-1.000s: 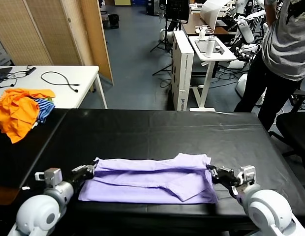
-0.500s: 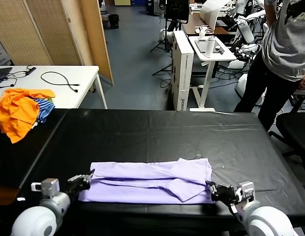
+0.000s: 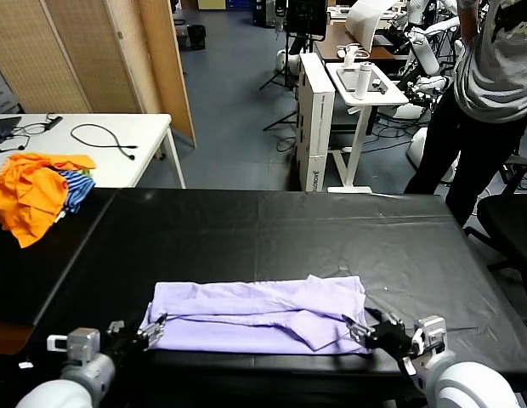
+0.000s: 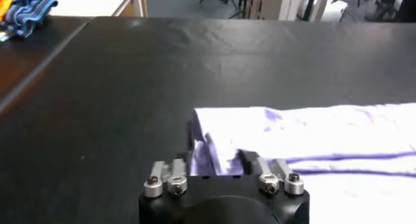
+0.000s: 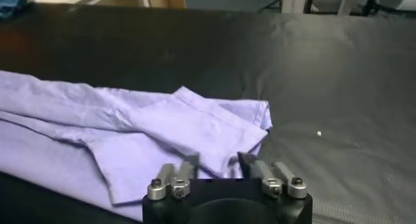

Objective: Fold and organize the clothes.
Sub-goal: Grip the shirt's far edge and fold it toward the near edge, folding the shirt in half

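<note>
The lavender T-shirt (image 3: pixel 257 315) lies folded in a long band near the black table's (image 3: pixel 272 229) front edge. The left gripper (image 3: pixel 151 331) and right gripper (image 3: pixel 359 330) sit spread, released, at its two ends. Next probably comes a crosswise fold, needing fresh grasps. The orange garments (image 3: pixel 30 189) lie well apart.

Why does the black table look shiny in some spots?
Head view: the room's light glares pale off the far part of the black table. Left wrist view: the same sheen smears across its far side. Right wrist view: it looks darker and duller by the lavender shirt.
</note>
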